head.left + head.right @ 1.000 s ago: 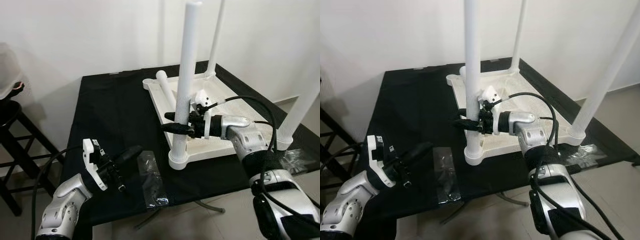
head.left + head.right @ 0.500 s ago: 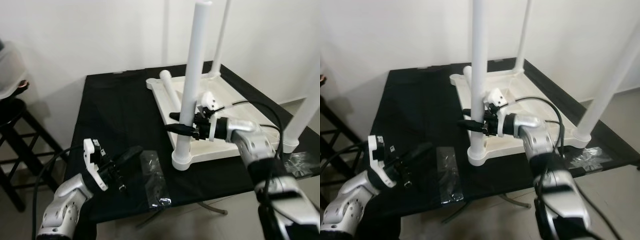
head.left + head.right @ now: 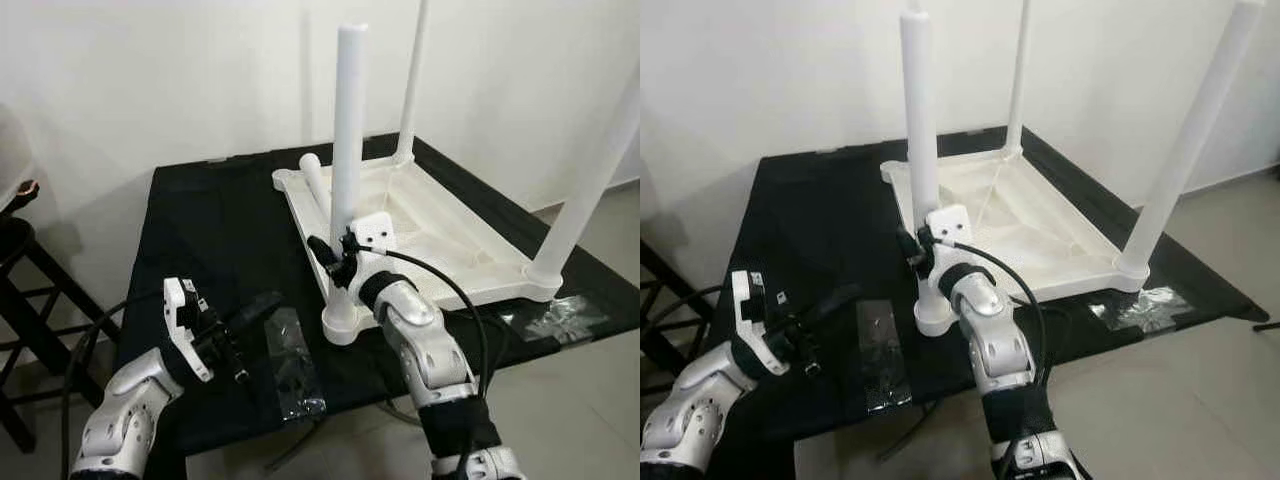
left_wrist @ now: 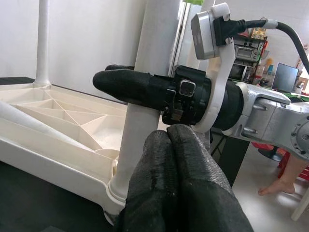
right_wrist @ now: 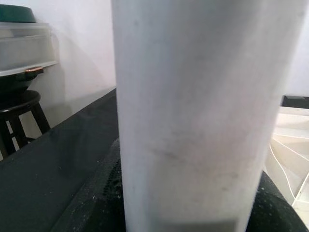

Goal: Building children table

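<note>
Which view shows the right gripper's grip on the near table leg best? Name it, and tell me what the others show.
The left wrist view: the right gripper is seen side-on, black fingers clamped around the near leg. The eye views show that grip from above, partly behind the wrist camera. The right wrist view shows the leg's white surface close up.

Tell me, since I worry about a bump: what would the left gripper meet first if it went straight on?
Probably the white table leg with the right gripper closed around it. The left gripper, fingers together, points at them; the gap's depth is unclear.
</note>
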